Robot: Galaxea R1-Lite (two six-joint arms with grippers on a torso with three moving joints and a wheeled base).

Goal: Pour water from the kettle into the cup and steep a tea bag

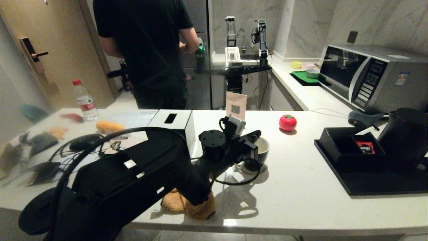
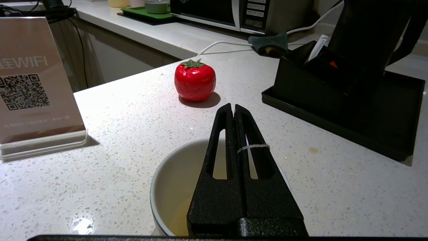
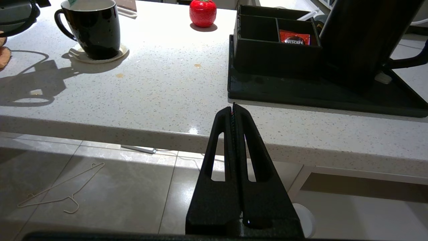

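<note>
- String [image 2: 253, 146] of the tea bag is pinched between the closed fingers of the left gripper [image 2: 233, 108], held over the black mug [image 1: 262, 150] at frame centre so the bag, unseen, can presumably steep in the pale yellowish water [image 2: 179, 217].
- The kettle [image 1: 406, 139] is parked on the black tray [image 1: 367, 187] at the right edge, judged already poured.
- The right gripper [image 3: 233, 108] is shut on nothing, kept above counter height.

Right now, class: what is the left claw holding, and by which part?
The left claw, shut above the black ceramic mug, pinches a thin white string; no tea bag shows.
</note>
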